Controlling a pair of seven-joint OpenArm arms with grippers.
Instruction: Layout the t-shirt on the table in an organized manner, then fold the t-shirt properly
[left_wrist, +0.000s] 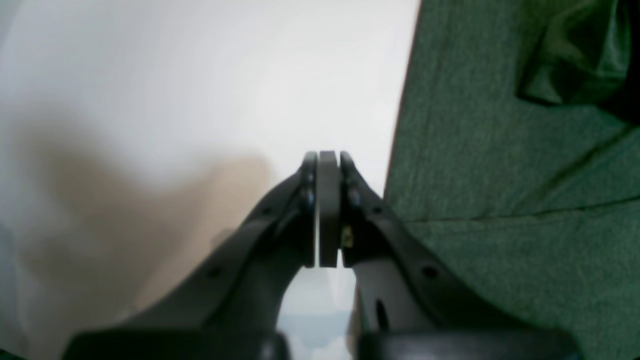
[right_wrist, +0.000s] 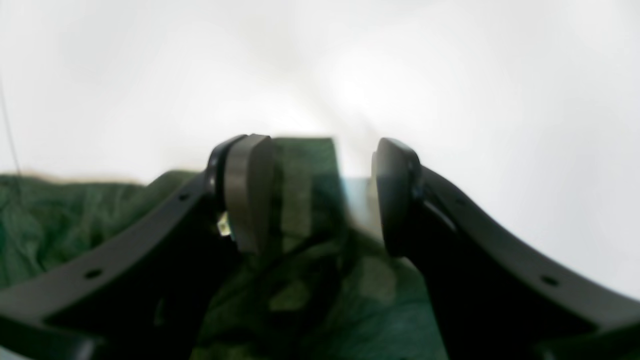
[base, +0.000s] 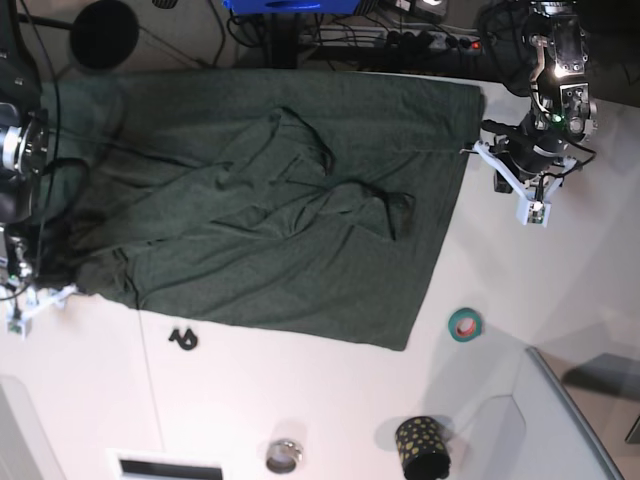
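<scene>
On my left wrist feed, the black left gripper (left_wrist: 328, 159) sat with its pads pressed together on nothing, above the smooth white tabletop (left_wrist: 200, 75), just beside the straight edge of the large dark green, soft fabric t-shirt (left_wrist: 500, 200) filling the right of that frame. The black right gripper (right_wrist: 322, 195) had its jaws standing apart, with rumpled green cloth between and below them (whether they pinched it I could not tell). In the base view the shirt (base: 260, 210) lay spread across the upper middle, long axis running left to right, bunched folds at its centre, its right edge near the left gripper (base: 535, 210).
</scene>
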